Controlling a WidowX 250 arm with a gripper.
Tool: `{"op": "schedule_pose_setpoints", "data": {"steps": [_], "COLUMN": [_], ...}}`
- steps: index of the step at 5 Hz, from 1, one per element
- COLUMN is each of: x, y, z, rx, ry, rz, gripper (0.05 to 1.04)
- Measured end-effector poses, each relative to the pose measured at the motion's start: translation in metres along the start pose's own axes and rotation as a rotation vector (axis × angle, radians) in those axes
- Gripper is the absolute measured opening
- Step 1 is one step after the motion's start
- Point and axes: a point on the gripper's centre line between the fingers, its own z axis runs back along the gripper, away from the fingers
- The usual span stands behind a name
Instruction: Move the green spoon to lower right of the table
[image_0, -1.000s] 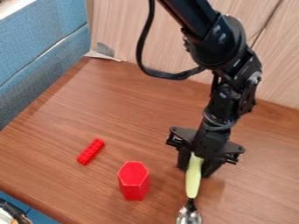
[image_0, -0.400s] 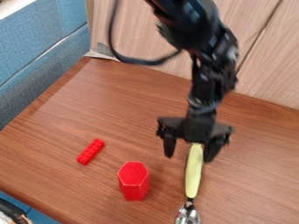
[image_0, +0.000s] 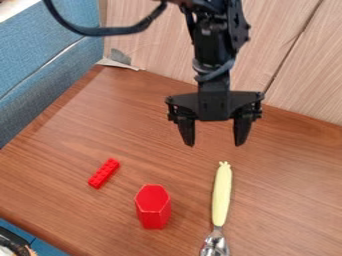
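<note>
Green spoon (image_0: 221, 195) lies flat on the table (image_0: 287, 200), right of centre, its metal bowl at the view's bottom edge. Assessment: placement appears made or nearly so; if the spot is accepted, the next move calls only for withdrawal. Tabletop extends to the spoon's right, giving sideways room should correction be required. Red hexagonal block (image_0: 153, 206) stands to its left, apart; a sideways sweep that way risks contact. Red toy brick (image_0: 103, 173) lies farther left. Gripper (image_0: 214, 145) hangs beyond the handle, jaws open, nothing held. Wood panelling (image_0: 150, 42) bounds the far edge, limiting retreat.
</note>
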Motion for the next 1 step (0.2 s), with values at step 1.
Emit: {"op": "schedule_pose_setpoints", "data": {"steps": [1], "x": [-0.0004], "y": [-0.0002], "z": [0.0009], "rx": [0.002], "ry": [0.003], "rz": [-0.006], "gripper": [1.001]}}
